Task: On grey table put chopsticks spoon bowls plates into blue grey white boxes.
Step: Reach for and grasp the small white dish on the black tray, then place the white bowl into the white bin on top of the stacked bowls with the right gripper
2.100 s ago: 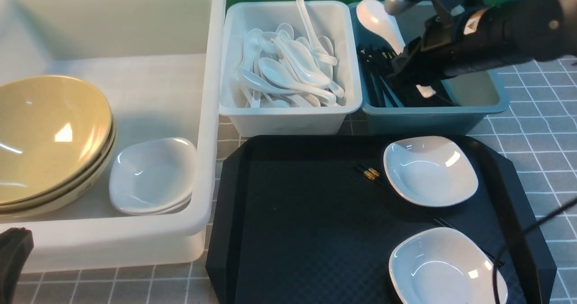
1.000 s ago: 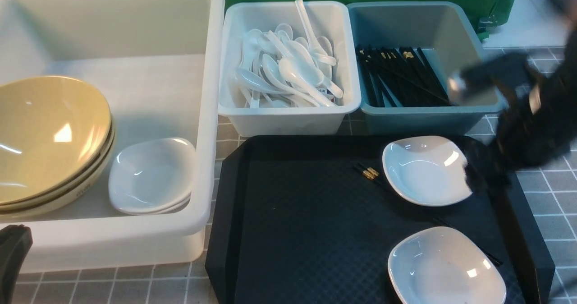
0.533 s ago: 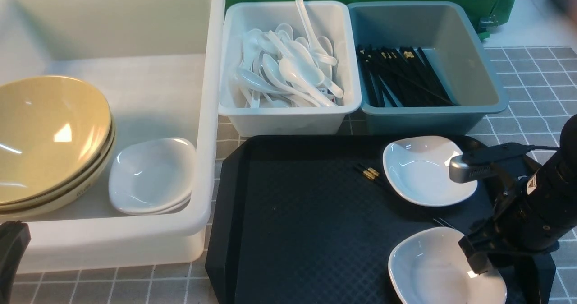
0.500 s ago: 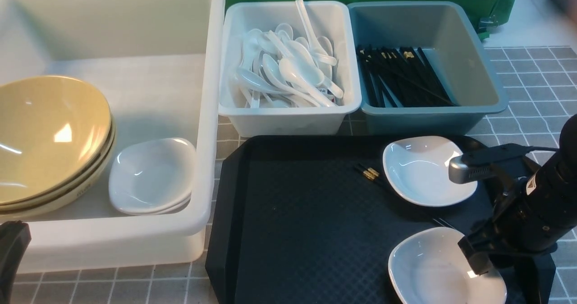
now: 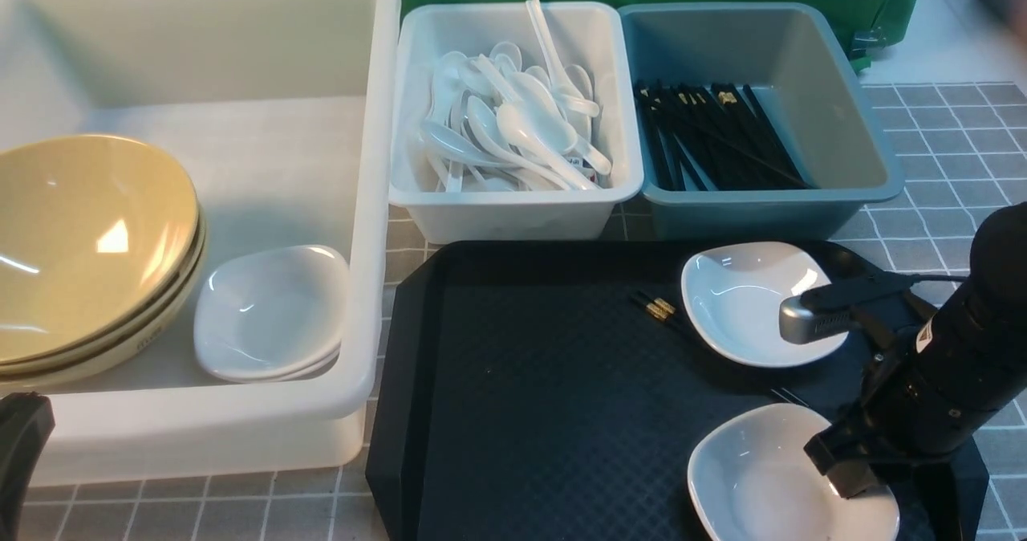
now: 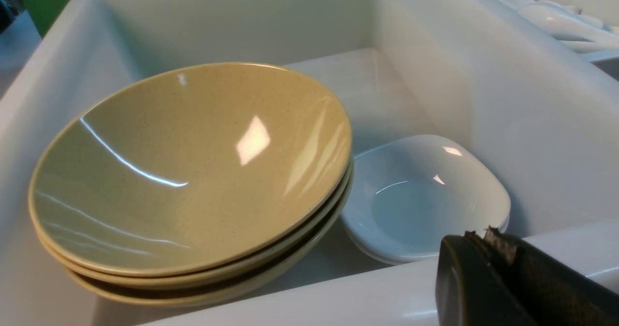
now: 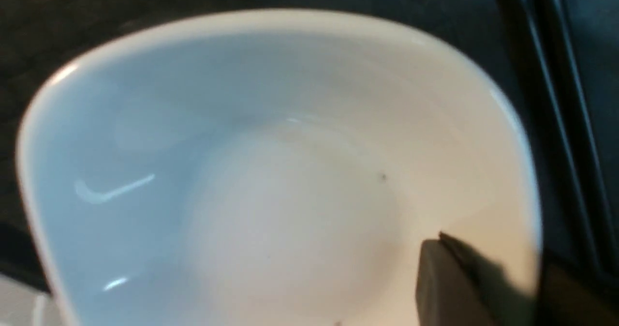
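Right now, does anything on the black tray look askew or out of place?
Yes, slightly: the black chopsticks with gold bands lie aslant, partly hidden by the far white rounded-square dish. Nothing looks spilled.

And away went the right pincer (image 5: 842,477), out from over the blue box (image 5: 770,204) and down across the black tray (image 5: 521,364) to the near plate (image 5: 770,477)! The white spoon that had slanted above the chopsticks (image 5: 722,136) was gone from there, and the heap of spoons (image 5: 521,119) in the small white box (image 5: 513,212) had settled into a new arrangement. Then, in the last half-second, the right pincer edged leftward at the rim, and the near plate shifted slightly left too. Over on the left, the pincer (image 6: 478,241) had barely moved.
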